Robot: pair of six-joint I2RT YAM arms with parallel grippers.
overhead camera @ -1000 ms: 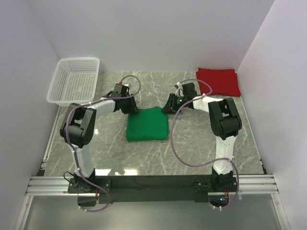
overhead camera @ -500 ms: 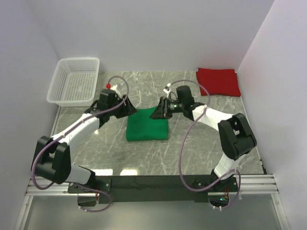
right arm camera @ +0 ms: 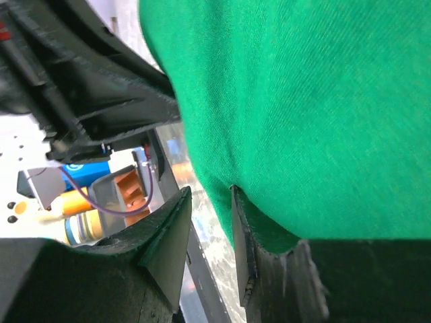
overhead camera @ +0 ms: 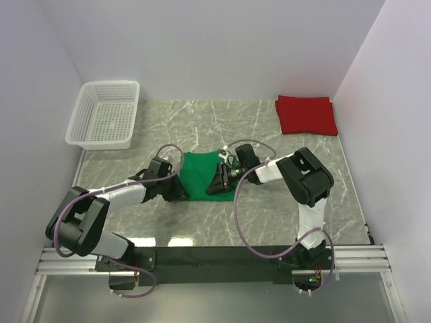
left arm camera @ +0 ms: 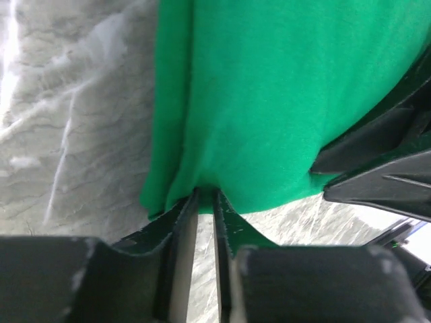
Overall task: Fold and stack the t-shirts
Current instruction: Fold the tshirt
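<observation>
"What changed from above?"
"Both arms had lowered onto the green shirt (overhead camera: 199,172) lying centre; the red shirt (overhead camera: 306,114) stayed far right."
"Left wrist?"
"The left gripper (left arm camera: 205,202) pinched the shirt's edge."
"Right wrist?"
"The right gripper (right arm camera: 212,215) stood part open, one finger against cloth."

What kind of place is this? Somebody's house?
No, probably a robot lab booth: plain white walls box in a marble-look table, and the left arm and right arm, at a green t-shirt, stand on a metal rail.
</observation>
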